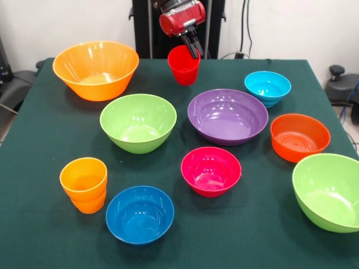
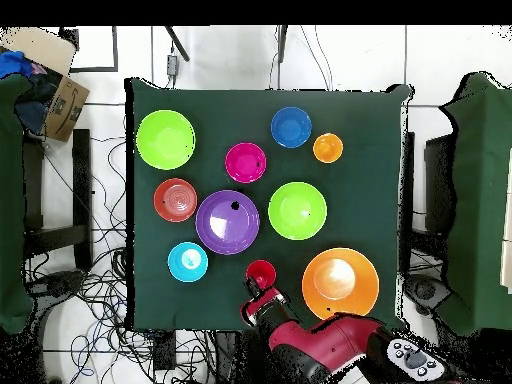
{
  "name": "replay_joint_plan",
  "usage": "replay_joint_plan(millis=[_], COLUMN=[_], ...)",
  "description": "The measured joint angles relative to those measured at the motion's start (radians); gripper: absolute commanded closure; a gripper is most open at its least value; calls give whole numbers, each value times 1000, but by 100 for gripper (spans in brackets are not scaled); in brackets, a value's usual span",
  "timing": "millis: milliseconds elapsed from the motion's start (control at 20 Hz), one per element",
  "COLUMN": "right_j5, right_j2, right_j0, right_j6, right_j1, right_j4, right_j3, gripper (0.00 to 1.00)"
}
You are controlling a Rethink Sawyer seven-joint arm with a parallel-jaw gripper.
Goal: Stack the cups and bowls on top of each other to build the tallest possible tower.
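A red cup [image 1: 183, 70] stands upright at the table's far side, just below the arm; it also shows in the overhead view [image 2: 261, 273]. My gripper [image 1: 194, 51] reaches down onto its far rim, with the fingers close together over the cup's wall. Nested orange cups [image 1: 84, 184] stand near the front left. The bowls lie spread apart, all upright: large yellow-orange [image 1: 96, 70], lime green [image 1: 138, 122], purple [image 1: 227, 116], light blue [image 1: 267, 87], orange [image 1: 299, 137], pink [image 1: 211, 171], dark blue [image 1: 139, 214], and a second lime green [image 1: 328, 191]. No tower stands.
The dark green table [image 1: 33, 235] holds only these things. The robot's pedestal [image 1: 146, 28] rises behind the far edge. A cardboard box [image 2: 55, 85] sits off the table.
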Motion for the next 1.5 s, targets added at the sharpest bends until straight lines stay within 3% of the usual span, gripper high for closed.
replay_joint_plan(millis=[1200,1500], right_j5=[-159,-247], right_j2=[-145,-186], right_j0=[121,162], right_j6=[0,0], right_j1=[6,-6], right_j4=[4,28], right_j3=[-23,-23], gripper=[100,100])
